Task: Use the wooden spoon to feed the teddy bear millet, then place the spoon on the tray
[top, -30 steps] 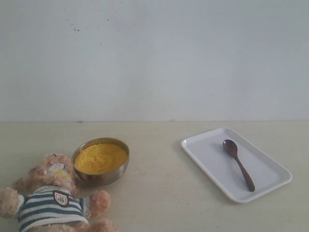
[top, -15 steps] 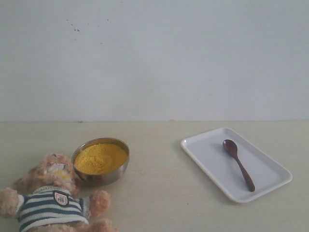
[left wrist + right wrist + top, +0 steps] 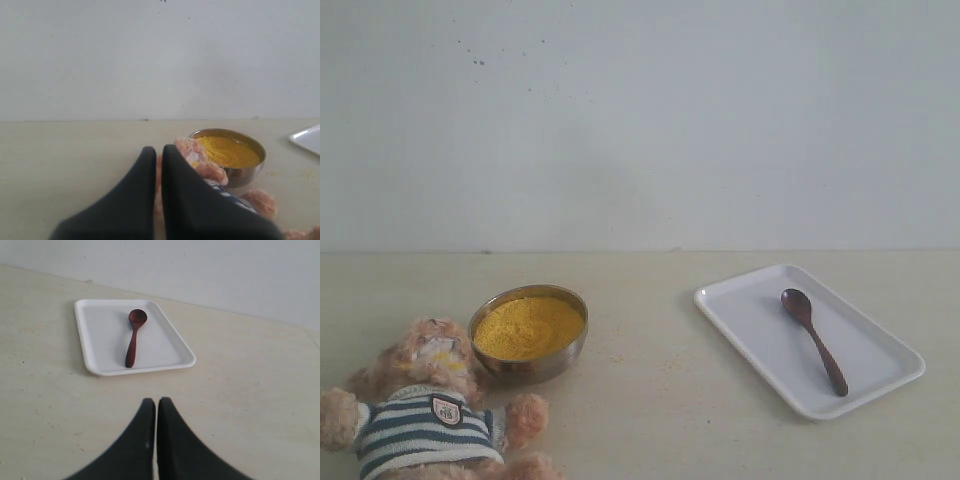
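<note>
The teddy bear (image 3: 425,405) lies on its back at the front left in its striped shirt, its head next to a steel bowl (image 3: 529,334) heaped with yellow millet (image 3: 528,326). The wooden spoon (image 3: 813,339) rests flat in the white tray (image 3: 760,335) on the right. Neither arm shows in the exterior view. My left gripper (image 3: 158,150) is shut and empty, held near the teddy bear (image 3: 200,160) and the millet (image 3: 227,151). My right gripper (image 3: 156,402) is shut and empty, well short of the tray (image 3: 102,337) and the wooden spoon (image 3: 134,336).
A pale tabletop (image 3: 650,390) runs back to a plain white wall (image 3: 640,120). A few loose grains lie on the table beside the bowl. A corner of the tray (image 3: 307,138) shows in the left wrist view.
</note>
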